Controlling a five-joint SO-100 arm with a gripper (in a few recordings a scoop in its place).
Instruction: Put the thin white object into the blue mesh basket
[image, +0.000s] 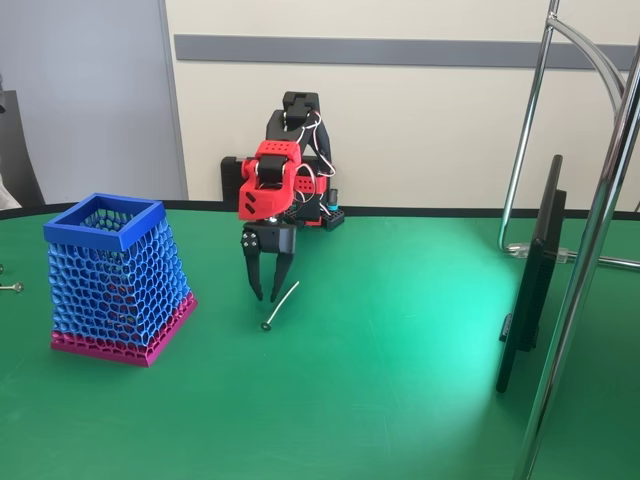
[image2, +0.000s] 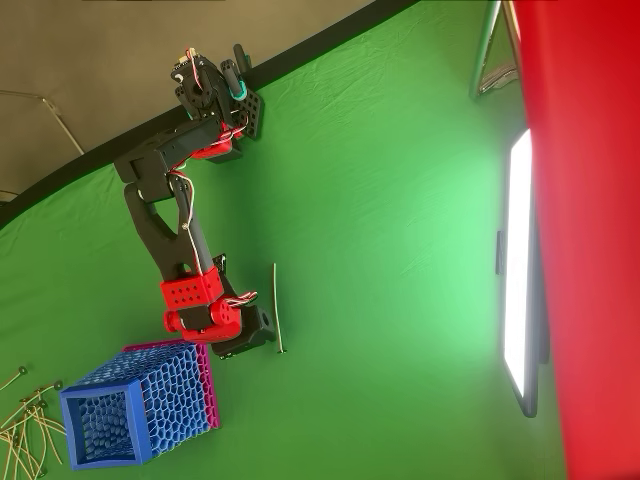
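Green cloth fills your fixed view: the gripper (image: 269, 296) points down at centre, fingers slightly parted and empty, just left of the thin white object (image: 282, 304) lying on the table. Whether the blue mesh basket (image: 115, 277) at left holds anything is hard to make out.

Overhead, the arm hides your gripper's fingertips; the stick (image2: 277, 307) lies beside it, the basket (image2: 140, 404) at lower left, thin sticks (image2: 22, 425) cut off at the left edge.

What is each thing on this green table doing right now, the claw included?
gripper: open, pointing down, tips a little above the table just left of the stick in the fixed view.
thin white object: lying flat on the table, not held.
blue mesh basket: upright, open top; contents cannot be made out.
spare sticks: loose pile at the table's edge in the overhead view.
screen: switched on, glowing white.
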